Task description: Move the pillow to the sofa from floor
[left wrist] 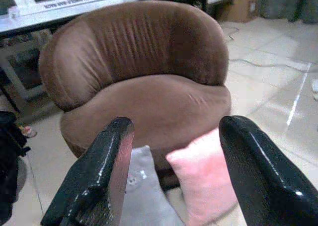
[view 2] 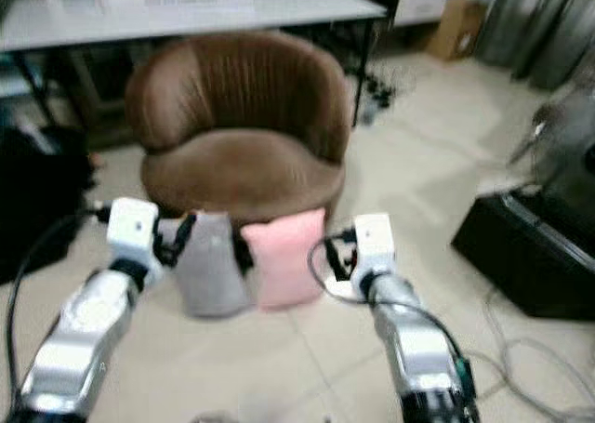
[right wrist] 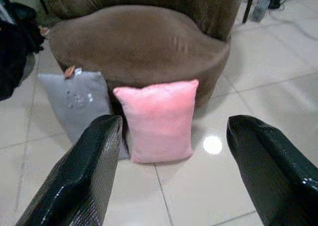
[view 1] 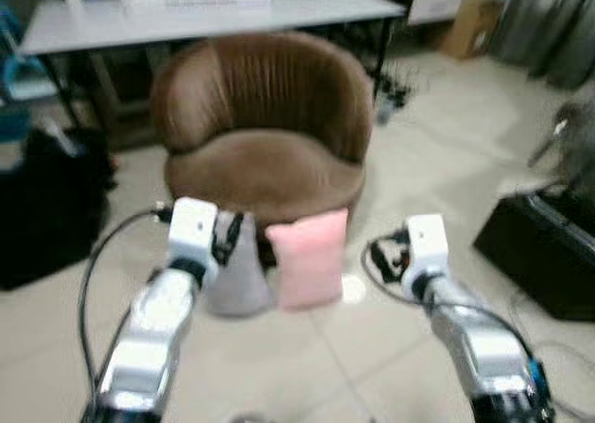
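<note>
Pink pillow [view 1: 309, 258] upright on floor against brown sofa [view 1: 263, 125], grey pillow [view 1: 239, 272] beside it.

Pink pillow [right wrist: 157, 120], grey pillow [right wrist: 78, 104], brown ribbed sofa [view 1: 265, 125].

Pale tiled floor [view 1: 409, 163] — carrying, at frame centre, a brown round sofa [view 1: 265, 125]. Propped upright against its front: pink pillow [view 1: 308, 257] and grey pillow [view 1: 239, 272], side by side, touching. Black bag [view 1: 46, 204] at left edge — black case [view 1: 544, 246] and loose cables [view 1: 548, 349] at lower right.
</note>
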Tool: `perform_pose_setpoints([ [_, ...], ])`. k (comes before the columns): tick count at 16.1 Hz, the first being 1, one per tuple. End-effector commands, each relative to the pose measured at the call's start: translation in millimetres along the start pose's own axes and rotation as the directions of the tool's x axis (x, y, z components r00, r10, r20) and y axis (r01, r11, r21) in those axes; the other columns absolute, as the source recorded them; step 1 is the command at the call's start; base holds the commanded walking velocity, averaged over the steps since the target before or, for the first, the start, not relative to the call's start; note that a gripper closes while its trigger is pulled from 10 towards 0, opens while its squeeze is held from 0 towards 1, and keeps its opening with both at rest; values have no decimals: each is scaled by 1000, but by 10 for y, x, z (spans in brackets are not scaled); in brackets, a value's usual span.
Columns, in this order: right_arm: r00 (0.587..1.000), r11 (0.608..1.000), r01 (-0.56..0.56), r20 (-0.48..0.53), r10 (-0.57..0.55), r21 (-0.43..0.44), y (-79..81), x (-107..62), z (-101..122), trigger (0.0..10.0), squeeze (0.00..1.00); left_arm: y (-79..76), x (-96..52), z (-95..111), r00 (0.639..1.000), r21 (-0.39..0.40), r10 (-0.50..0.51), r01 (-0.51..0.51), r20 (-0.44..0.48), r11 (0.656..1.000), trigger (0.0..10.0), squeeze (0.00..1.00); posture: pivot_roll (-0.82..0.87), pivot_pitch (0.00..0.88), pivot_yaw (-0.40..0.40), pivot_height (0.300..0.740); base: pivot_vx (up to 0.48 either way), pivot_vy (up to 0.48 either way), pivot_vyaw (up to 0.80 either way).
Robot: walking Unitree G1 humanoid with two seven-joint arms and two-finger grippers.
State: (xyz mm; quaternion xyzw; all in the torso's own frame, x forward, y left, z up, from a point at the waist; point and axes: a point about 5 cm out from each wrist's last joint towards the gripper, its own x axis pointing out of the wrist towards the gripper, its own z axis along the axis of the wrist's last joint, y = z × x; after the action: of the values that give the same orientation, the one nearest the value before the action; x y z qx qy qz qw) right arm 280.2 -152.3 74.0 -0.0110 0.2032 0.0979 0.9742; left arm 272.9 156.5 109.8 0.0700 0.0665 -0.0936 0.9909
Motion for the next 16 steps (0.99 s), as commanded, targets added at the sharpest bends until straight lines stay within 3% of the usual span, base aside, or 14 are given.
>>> perform_pose_setpoints([
  [1,1000,1000,14,8,-14,4,-29,4,42,10000,0,8,21,33,1000,12,2,-2,11,1000,10000,0,53,0,16,740,0,0,0],
  [16,1000,1000,21,-1,-21,-8,-20,51,49,10000,0,7,58,15,1000,7,-22,22,5,1000,10000,0,56,0,18,740,323,0,-59],
])
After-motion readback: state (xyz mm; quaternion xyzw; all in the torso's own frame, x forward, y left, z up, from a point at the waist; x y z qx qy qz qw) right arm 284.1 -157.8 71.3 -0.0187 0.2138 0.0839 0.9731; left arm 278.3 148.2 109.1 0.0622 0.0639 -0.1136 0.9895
